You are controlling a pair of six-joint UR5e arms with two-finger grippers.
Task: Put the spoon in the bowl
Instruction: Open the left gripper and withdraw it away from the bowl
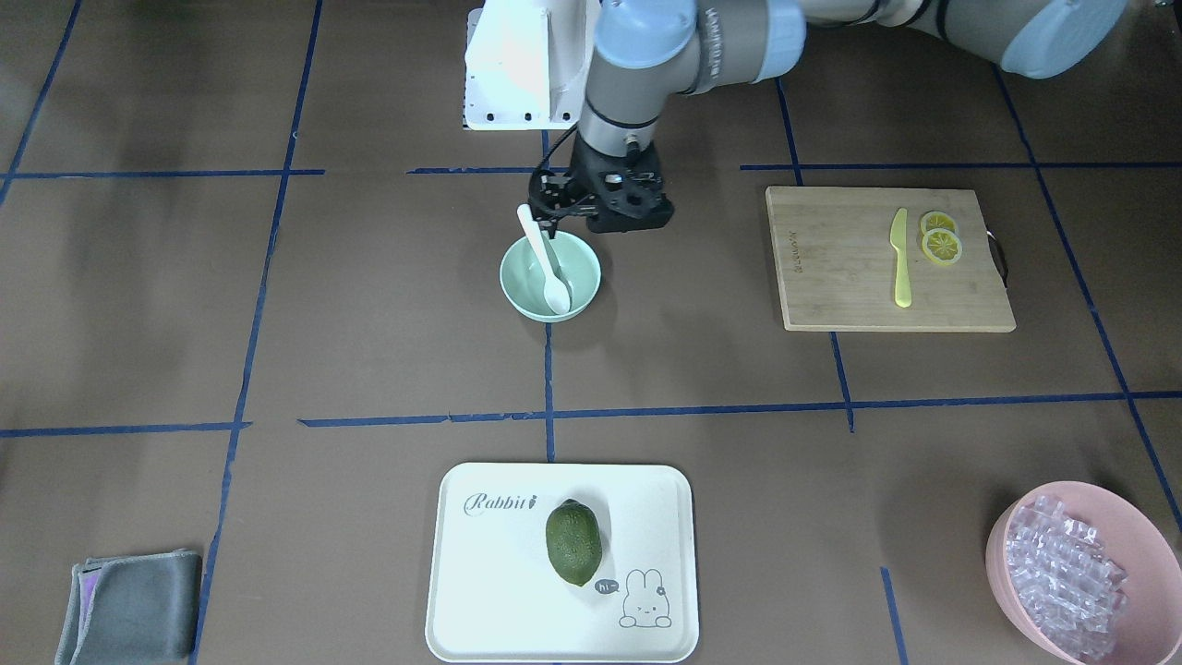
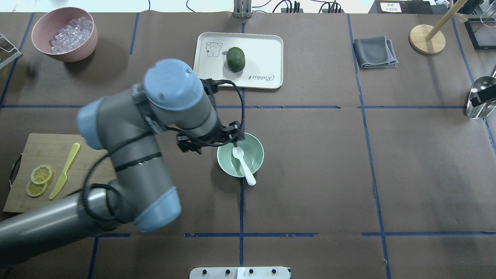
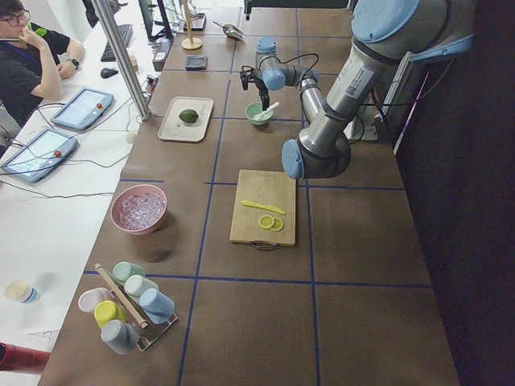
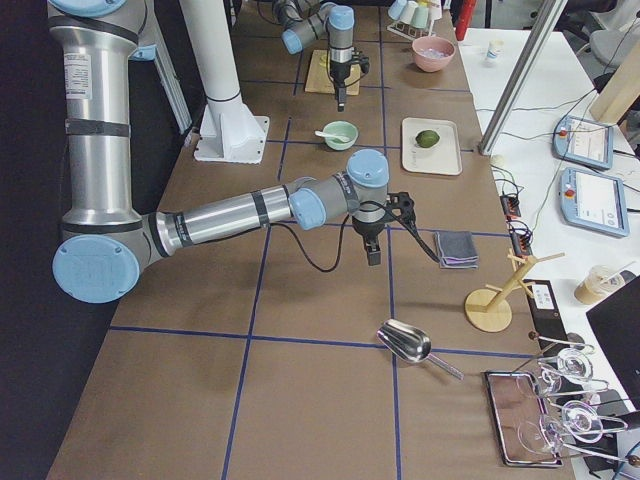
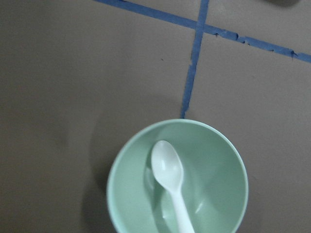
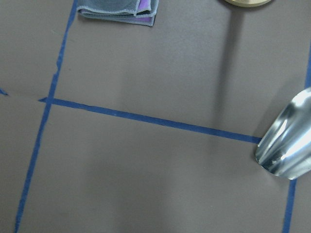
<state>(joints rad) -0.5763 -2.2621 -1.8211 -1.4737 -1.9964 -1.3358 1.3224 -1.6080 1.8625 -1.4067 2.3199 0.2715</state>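
The white spoon [image 1: 552, 272] lies in the mint-green bowl [image 1: 517, 297] at the table's middle. Its scoop is on the bowl's floor and its handle leans over the rim on the robot's side [image 2: 248, 175]. My left gripper [image 1: 551, 208] hangs just above the bowl, open and holding nothing. The left wrist view looks straight down on the bowl [image 5: 223, 194] and spoon [image 5: 167, 167]. My right gripper [image 4: 372, 255] shows best in the exterior right view, well above bare table. I cannot tell whether it is open or shut.
A cutting board [image 1: 831, 277] holds a yellow knife [image 1: 900, 259] and lemon slices. A white tray [image 1: 480, 591] carries a green fruit. A pink bowl of ice-like pieces [image 1: 1154, 554], a grey cloth [image 1: 129, 610] and a metal scoop [image 6: 286, 145] lie further off.
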